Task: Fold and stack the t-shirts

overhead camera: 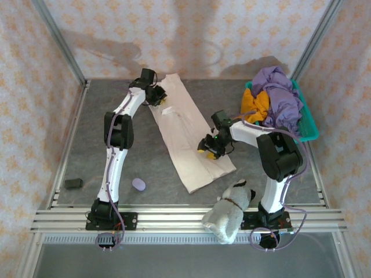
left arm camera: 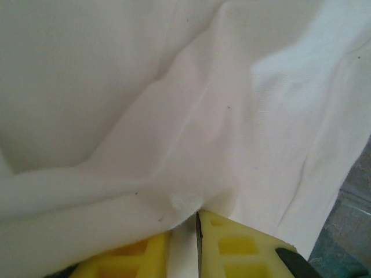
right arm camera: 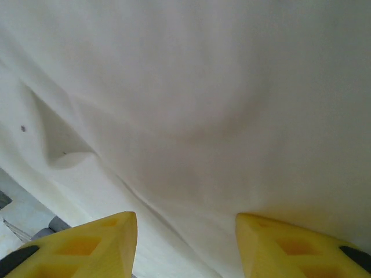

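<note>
For the fold, left end effector (left arm camera: 184,223) pinches a cream t-shirt (overhead camera: 186,139) ridge; right end effector (right arm camera: 185,223) hangs wide just above it.

Counted: one cream-white cloth shirt (overhead camera: 185,136), one purple shirt (overhead camera: 284,97), one orange shirt (overhead camera: 255,103), one teal plastic basket (overhead camera: 310,131), one grey-white plush toy (overhead camera: 228,213).

Robot lab cell, aluminium frame (overhead camera: 185,219), wallpapered panels (overhead camera: 174,35)
</note>
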Controlling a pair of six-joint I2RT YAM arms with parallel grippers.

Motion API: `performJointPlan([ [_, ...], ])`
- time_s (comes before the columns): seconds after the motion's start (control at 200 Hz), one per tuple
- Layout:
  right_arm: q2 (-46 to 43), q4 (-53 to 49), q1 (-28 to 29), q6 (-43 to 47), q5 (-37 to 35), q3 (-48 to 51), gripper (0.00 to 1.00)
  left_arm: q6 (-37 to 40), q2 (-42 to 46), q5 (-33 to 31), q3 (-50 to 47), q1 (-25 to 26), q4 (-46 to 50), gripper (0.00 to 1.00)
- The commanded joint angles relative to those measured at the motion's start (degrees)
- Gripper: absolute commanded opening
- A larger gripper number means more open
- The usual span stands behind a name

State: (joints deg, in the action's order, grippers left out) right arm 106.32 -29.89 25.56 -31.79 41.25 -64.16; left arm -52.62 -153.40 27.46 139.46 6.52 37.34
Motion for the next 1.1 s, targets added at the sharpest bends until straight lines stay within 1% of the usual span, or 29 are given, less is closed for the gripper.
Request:
performJointPlan([
  [0.0, 1.22, 1.34, 1.77, -1.42, -0.05, 2.63, 0.49, 0.43, -0.65, -0.58, -1.56, 0.94, 2.31, 0.19],
  [0.27, 0.57, 2.44, 7.88, -3.76, 0.93, 6.62, 0.49, 1.41, 0.35, -0.74, -3.76, 2.16, 0.95, 0.18],
  [0.451, 0.36, 6.12, 13.29, -8.87, 0.99, 8.59, 0.49, 1.39, 0.17, -0.42, -2.79, 3.1, 0.15, 0.18],
  [0.631, 3.41, 8.39, 19.55, -12.77, 0.06, 6.28, 0.49, 1.65, 0.06, 0.56, -2.28, 5.0, -0.49, 0.18],
  [0.736, 3.46, 10.66, 21.17, -14.95, -1.86, 5.67, 0.49, 1.73, -0.02, 1.01, -1.83, 5.77, -0.26, 0.18],
  [0.816, 0.89, 10.28, 21.19, -15.48, -4.64, 5.27, 0.49, 1.95, 0.22, 0.85, -1.75, 5.77, 0.29, 0.18],
  [0.936, -5.25, 9.06, 21.15, -17.13, -9.54, 5.61, 0.49, 2.31, 1.8, -0.48, -1.91, 5.11, 0.79, 0.18],
  [1.096, -12.69, 9.42, 21.28, -20.83, -11.61, 9.01, 0.5, 2.75, 4.89, -0.09, -1.67, 4.66, 0.14, 0.18],
])
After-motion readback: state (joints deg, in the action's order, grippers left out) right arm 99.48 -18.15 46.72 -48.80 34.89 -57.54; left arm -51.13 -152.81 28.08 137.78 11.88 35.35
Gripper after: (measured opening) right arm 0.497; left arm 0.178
